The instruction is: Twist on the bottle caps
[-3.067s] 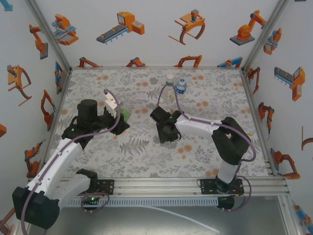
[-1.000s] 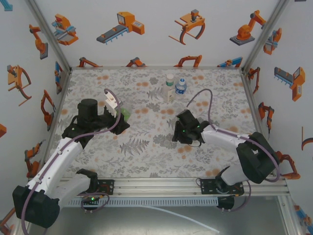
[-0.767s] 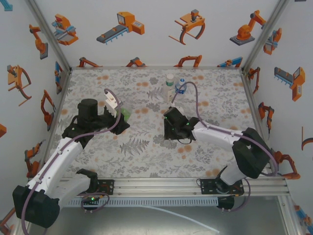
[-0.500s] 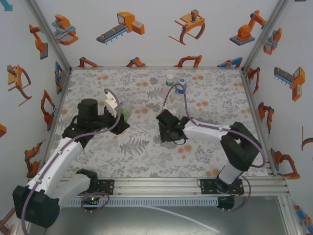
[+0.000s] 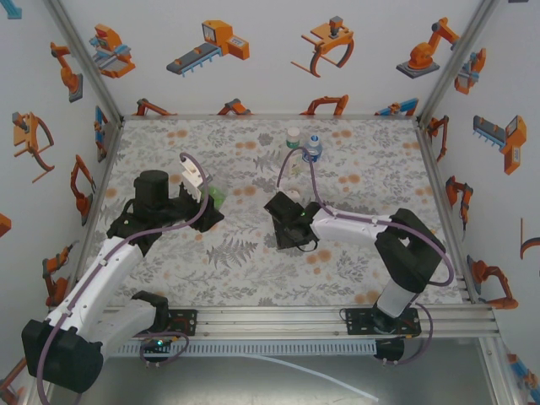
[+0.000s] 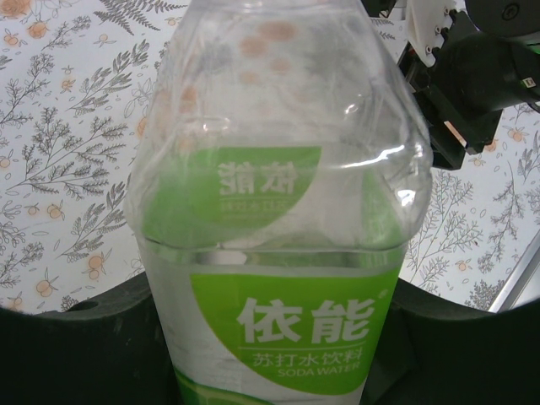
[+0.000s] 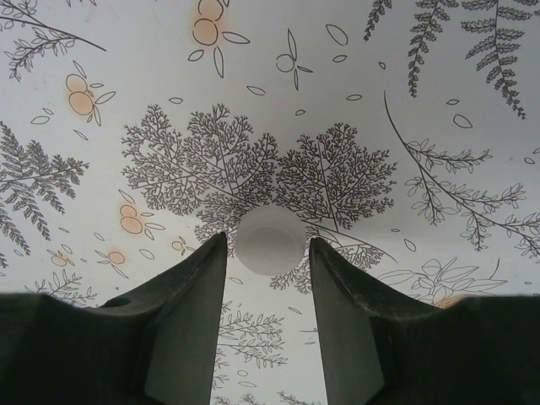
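My left gripper (image 5: 208,199) is shut on a clear bottle with a green-and-white label (image 6: 278,211), held off the table left of centre; dark fingers (image 6: 80,354) press it from both sides. The bottle's mouth is cut off by the top edge of the left wrist view. A whitish bottle cap (image 7: 270,240) lies flat on the patterned table. My right gripper (image 7: 267,246) points down with its jaws open on either side of the cap, a thin gap at each tip. From above, the right gripper (image 5: 287,226) sits near the table's centre.
Two more bottles stand at the back middle, a pale one (image 5: 293,142) and one with a blue label (image 5: 313,150). The right arm's cable arcs in front of them. White walls with orange robot pictures close in three sides of the floral table (image 5: 211,261).
The right arm has swung left from the right-centre of the table to its centre, coming down over the cap. The left arm and its bottle have not moved.
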Available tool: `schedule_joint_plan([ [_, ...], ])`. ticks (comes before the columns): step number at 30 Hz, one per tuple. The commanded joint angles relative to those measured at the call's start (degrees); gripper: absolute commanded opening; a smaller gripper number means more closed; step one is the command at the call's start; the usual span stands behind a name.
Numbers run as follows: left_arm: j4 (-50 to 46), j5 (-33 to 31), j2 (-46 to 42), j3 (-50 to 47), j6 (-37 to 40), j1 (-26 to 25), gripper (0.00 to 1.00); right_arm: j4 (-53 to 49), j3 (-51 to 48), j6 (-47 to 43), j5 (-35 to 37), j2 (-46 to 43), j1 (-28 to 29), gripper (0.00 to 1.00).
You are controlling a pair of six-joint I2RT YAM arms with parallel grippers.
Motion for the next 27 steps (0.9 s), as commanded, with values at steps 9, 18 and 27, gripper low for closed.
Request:
schedule_joint_plan([
  [9,-0.79,0.14,-0.03,1.91,0.91,0.09,0.05,-2.63,2.99,-0.58,0.85,2.39,0.65,0.44],
  [18,-0.93,0.14,-0.07,1.91,1.00,0.10,0.05,-3.35,3.06,-0.38,1.00,2.11,0.73,0.43],
  [27,-0.96,0.05,-0.14,1.87,1.05,0.09,0.05,-2.99,2.77,-0.40,1.20,1.76,0.75,0.36],
])
